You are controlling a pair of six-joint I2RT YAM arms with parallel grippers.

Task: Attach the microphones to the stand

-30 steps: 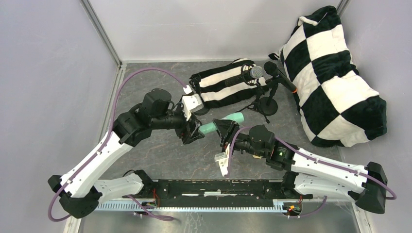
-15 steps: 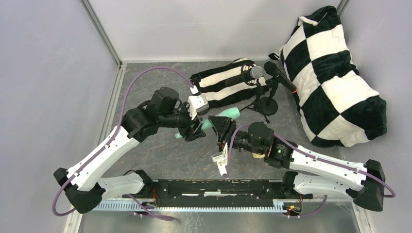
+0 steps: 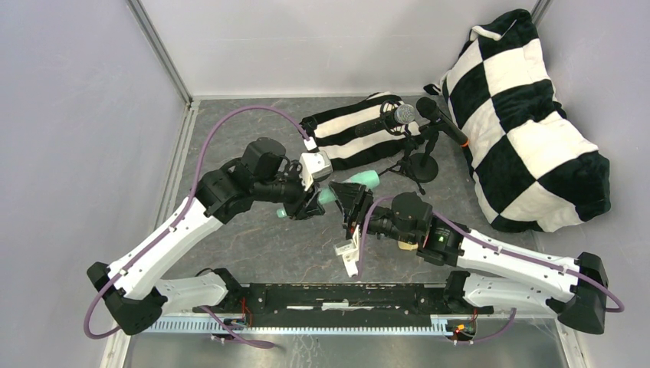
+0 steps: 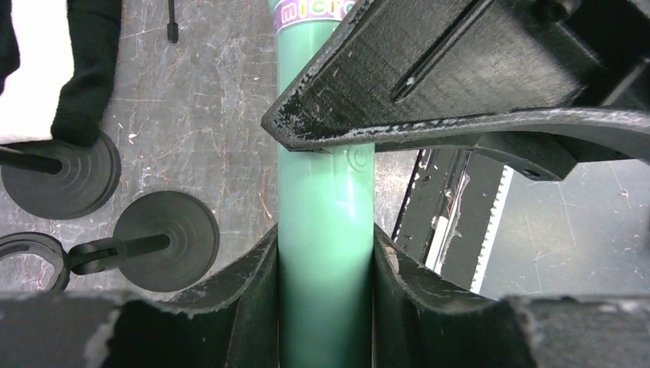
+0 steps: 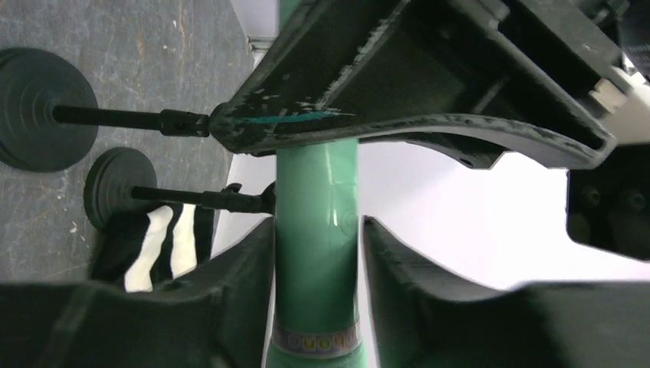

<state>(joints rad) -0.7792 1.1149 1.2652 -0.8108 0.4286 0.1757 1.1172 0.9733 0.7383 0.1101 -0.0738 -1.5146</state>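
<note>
A mint green microphone (image 3: pixel 366 182) hangs level above the table, between my two grippers. My left gripper (image 3: pixel 309 202) is shut on its handle (image 4: pixel 326 207), both fingers pressed against it. My right gripper (image 3: pixel 352 201) sits around the same microphone (image 5: pixel 316 230) nearer the head, open, with a thin gap at one finger (image 5: pixel 383 253). At the back, a black microphone with a silver mesh head (image 3: pixel 405 115) and a black one with an orange ring (image 3: pixel 443 121) sit on the stand (image 3: pixel 420 165). Round stand bases (image 4: pixel 165 238) lie below.
A striped cushion (image 3: pixel 349 142) lies behind the grippers and a large checkered cushion (image 3: pixel 529 130) fills the back right. A black rail (image 3: pixel 345 295) runs along the near edge between the arm bases. Grey walls close in the left and back.
My left arm has reached right to the mint microphone and its jaws have closed on the handle. The right gripper's jaws have loosened around it.
</note>
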